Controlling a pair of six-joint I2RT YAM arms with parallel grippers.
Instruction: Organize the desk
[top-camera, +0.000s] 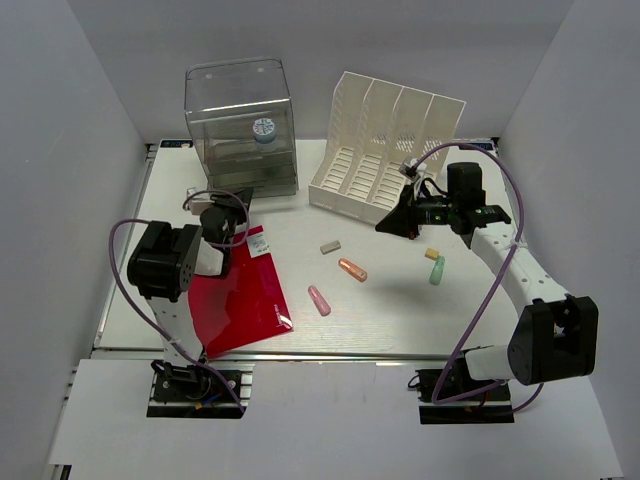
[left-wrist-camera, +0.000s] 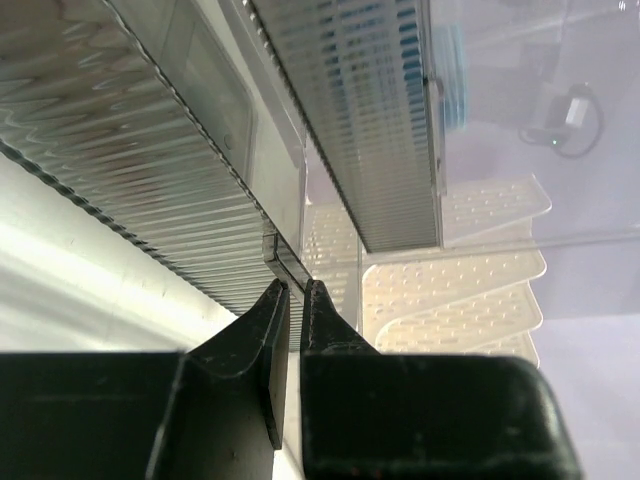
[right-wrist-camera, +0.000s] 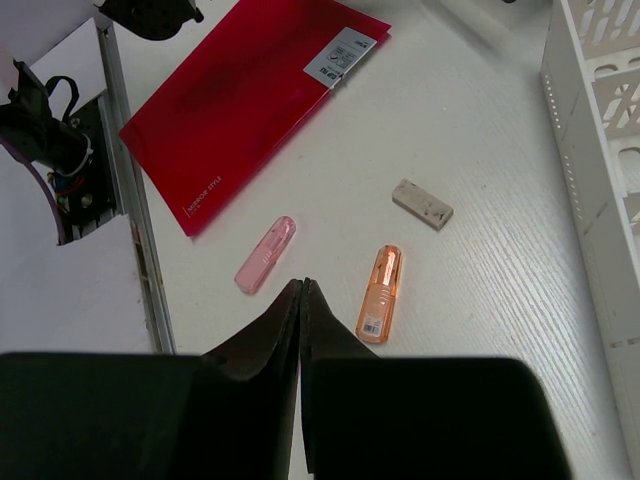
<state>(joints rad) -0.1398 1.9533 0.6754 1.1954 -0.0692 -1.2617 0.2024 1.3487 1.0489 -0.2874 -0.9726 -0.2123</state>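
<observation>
- Bench (top-camera: 400, 315): the white top fills the middle of the overhead view, with both arm bases at its near edge. Loose items lie scattered on it, so the tidying looks barely begun.
- Left end effector (left-wrist-camera: 292, 292): clenched on the thin clear drawer pull (left-wrist-camera: 283, 258) low on the front of the drawer box (top-camera: 240, 120), pinching it from either side. This is probably so the drawer can be drawn out to take small items.
- Right end effector (right-wrist-camera: 302, 285): clenched on nothing, fingertips touching, hanging above the bench in front of the file rack (top-camera: 385, 140). I judge it is keeping clear while the left arm works.
- Red folder (top-camera: 245, 295): flat at the left, partly hidden by the left arm. The rack's upright slots would suit it.
- Pink highlighter (top-camera: 319, 300), orange highlighter (top-camera: 352, 270), grey eraser (top-camera: 330, 246): apart from one another mid-bench, likely within the right arm's reach.
- Green highlighter (top-camera: 437, 270): beneath the right arm, with a yellowish piece (top-camera: 432, 254) just beside it.
- Risk: the pull is narrow and looks slick, so a skewed tug could slip off it or drag the whole box.
</observation>
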